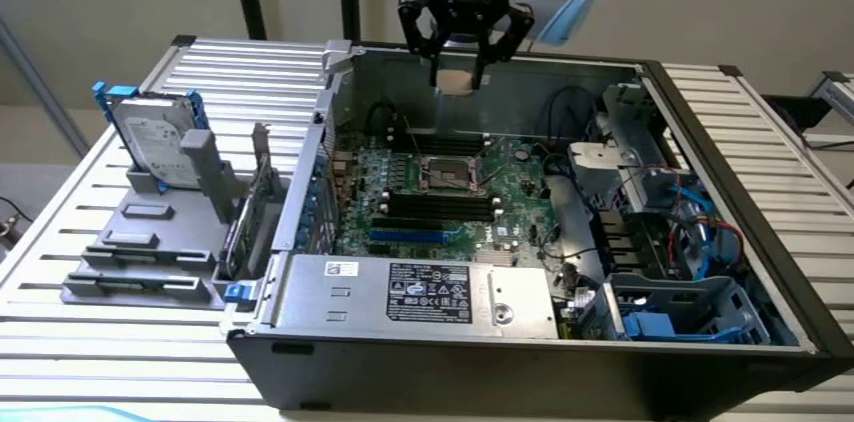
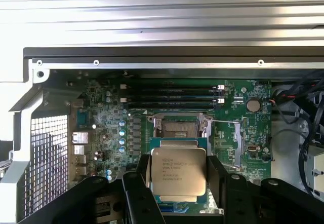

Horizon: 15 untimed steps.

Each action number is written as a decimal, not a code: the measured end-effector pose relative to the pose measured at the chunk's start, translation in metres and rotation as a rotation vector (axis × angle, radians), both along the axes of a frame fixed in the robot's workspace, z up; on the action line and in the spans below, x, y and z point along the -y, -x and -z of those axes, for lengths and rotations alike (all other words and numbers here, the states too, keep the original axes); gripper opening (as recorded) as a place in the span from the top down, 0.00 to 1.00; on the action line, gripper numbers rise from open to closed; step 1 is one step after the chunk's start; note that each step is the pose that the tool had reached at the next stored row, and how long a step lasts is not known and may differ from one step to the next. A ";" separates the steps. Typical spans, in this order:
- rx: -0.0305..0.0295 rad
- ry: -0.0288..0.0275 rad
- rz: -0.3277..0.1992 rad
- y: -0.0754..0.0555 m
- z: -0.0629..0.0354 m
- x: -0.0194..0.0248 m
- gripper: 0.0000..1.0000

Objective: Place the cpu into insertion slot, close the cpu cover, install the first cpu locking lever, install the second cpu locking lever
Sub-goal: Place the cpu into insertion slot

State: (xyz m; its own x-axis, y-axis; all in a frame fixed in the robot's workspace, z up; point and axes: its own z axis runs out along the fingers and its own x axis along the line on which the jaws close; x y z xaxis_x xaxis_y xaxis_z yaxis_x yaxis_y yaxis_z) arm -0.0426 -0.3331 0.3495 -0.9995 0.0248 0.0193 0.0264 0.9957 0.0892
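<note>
High above the open computer case, my gripper point(image 1: 458, 74) is shut on the cpu point(image 1: 458, 80), a flat pale silver-beige square. In the wrist view the cpu point(image 2: 178, 172) sits flat between the two black fingers point(image 2: 143, 179) of the gripper point(image 2: 178, 176), its printed top facing the camera. The insertion slot point(image 1: 451, 173) is a dark square socket with a metal rim on the green board, well below the cpu. Through the wrist camera the insertion slot point(image 2: 177, 127) lies just beyond the cpu's edge and holds no chip. The cpu cover stands open.
Long black memory sticks point(image 1: 430, 206) lie beside the socket. A labelled silver power supply point(image 1: 427, 292) fills the case's near side. Cables and a blue drive cage point(image 1: 694, 307) crowd the exterior view's right. A hard drive point(image 1: 151, 142) stands on grey brackets outside the case, at the exterior view's left.
</note>
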 end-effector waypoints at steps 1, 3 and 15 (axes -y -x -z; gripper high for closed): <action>-0.0001 0.0001 0.000 -0.001 0.0006 -0.0001 0.45; 0.0000 0.0003 0.000 -0.003 0.0026 -0.0002 0.45; -0.0023 0.0074 0.010 -0.011 0.0189 -0.0024 0.45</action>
